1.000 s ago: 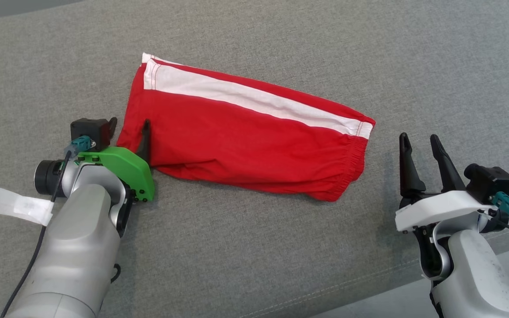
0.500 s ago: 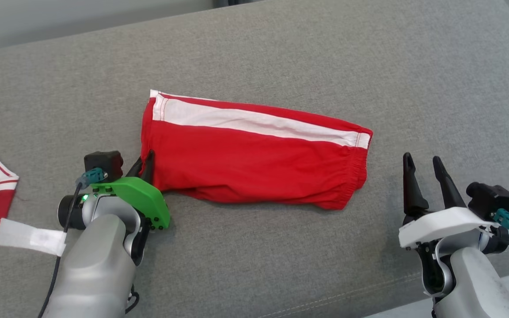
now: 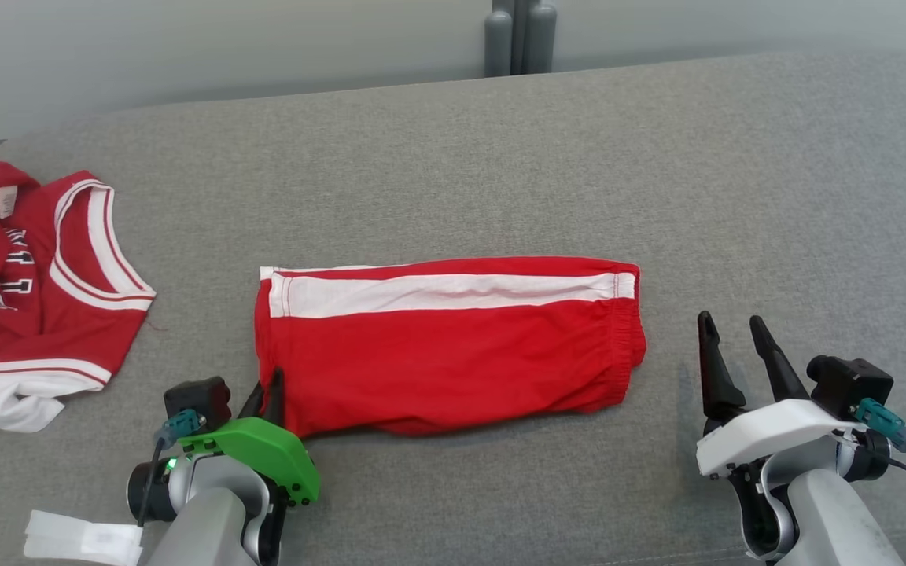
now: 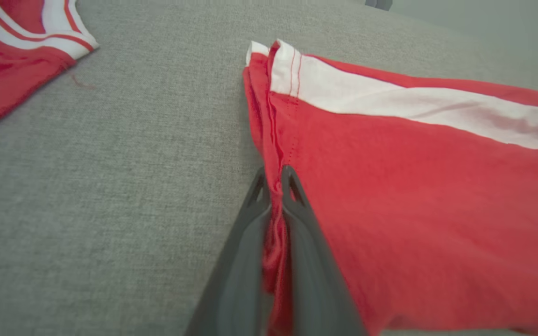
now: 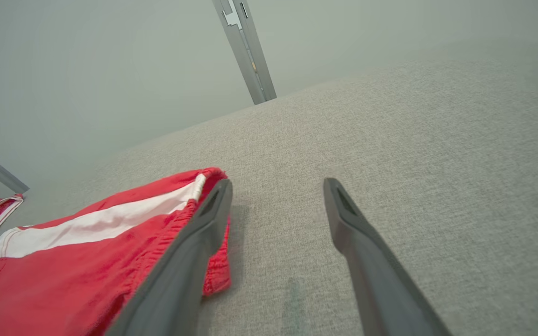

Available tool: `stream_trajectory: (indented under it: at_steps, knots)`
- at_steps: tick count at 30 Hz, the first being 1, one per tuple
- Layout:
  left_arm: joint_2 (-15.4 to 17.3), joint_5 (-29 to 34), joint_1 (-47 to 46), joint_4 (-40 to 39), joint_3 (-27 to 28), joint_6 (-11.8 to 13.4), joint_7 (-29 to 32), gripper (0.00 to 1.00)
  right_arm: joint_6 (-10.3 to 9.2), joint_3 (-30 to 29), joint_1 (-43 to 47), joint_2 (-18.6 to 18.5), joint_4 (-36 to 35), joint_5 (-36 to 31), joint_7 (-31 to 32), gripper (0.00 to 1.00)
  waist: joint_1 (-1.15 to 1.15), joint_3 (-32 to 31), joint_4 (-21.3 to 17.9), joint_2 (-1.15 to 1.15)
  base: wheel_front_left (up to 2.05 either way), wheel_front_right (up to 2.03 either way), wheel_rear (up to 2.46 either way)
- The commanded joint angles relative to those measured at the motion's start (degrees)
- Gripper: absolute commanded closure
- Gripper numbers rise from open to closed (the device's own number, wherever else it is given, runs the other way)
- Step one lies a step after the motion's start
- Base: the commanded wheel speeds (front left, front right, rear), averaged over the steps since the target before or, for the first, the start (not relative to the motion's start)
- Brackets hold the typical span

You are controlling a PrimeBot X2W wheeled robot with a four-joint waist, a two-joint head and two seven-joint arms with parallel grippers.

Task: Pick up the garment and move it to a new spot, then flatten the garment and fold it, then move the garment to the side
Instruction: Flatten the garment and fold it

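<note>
The garment point(image 3: 445, 346) is a pair of red shorts with a white side stripe, folded flat on the grey cushion. My left gripper point(image 3: 268, 389) is shut on its lower left hem corner. In the left wrist view the red hem point(image 4: 276, 205) is pinched between my two dark fingers point(image 4: 245, 233), and the left gripper point(image 4: 274, 177) sits at the hem edge. My right gripper point(image 3: 728, 330) stands open to the right of the elastic waistband, apart from the cloth. In the right wrist view the right gripper point(image 5: 278, 186) has bare grey cushion between its fingers and the garment point(image 5: 87, 261) at its left.
A red and white jersey point(image 3: 28, 306) lies crumpled at the left of the cushion point(image 3: 500, 157). A pale wall and a grey post point(image 3: 520, 35) stand behind the cushion's far edge. Bare grey fabric stretches to the right and behind the shorts.
The left gripper has shut on the shorts' hem corner. The head camera has tilted up, bringing the jersey and wall into view. The shorts now lie straighter. The right gripper stays open.
</note>
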Motion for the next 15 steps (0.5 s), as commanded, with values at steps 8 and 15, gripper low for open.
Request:
stream_trajectory:
  at_steps: [8, 15]
  knots:
    - [-0.5, 4.1, 3.9, -6.5, 2.3, 1.4, -0.2, 0.00, -0.06, 4.0, -1.4, -0.2, 0.0, -1.1, 0.0, 0.00, 0.00, -1.1, 4.6, 0.00, 0.00, 0.00, 0.00]
    - [-0.7, 8.1, 6.3, -15.6, 3.2, 0.4, -0.2, 0.00, -0.06, 1.2, -4.9, -0.2, 7.9, -4.8, 0.0, 0.00, 0.00, 0.3, 9.4, 0.00, 0.00, 0.00, 0.00]
